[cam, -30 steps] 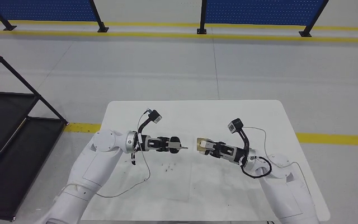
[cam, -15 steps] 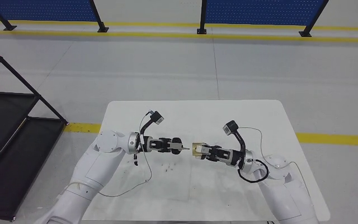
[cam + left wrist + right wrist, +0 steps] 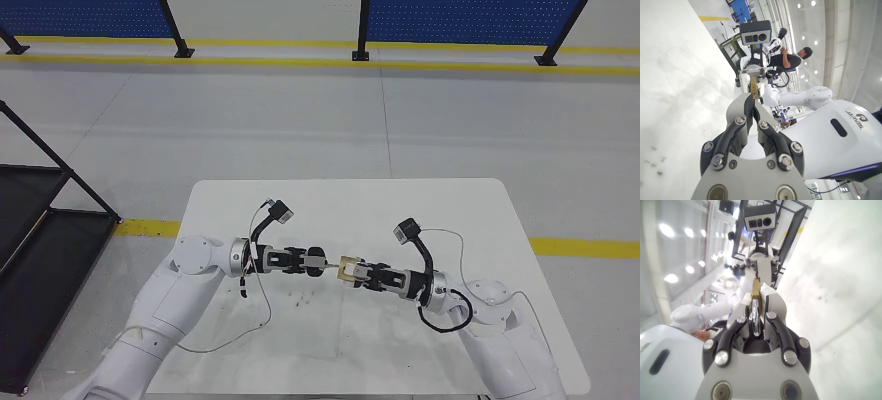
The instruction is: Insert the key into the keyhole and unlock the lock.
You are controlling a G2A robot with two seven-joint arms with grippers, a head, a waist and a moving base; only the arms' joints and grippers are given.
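left gripper (image 3: 323, 262) pinched narrow on key (image 3: 333, 264) | right gripper (image 3: 354, 270) clamped around brass lock (image 3: 346, 267) | I see key tip at lock's face, centre frame, just beyond left gripper; inserted or not, can't tell

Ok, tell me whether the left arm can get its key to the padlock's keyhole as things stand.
Probably yes. The left gripper holds the key pointed at the padlock clamped in the right gripper, with nothing between them. Whether the tip is already in can't be seen.
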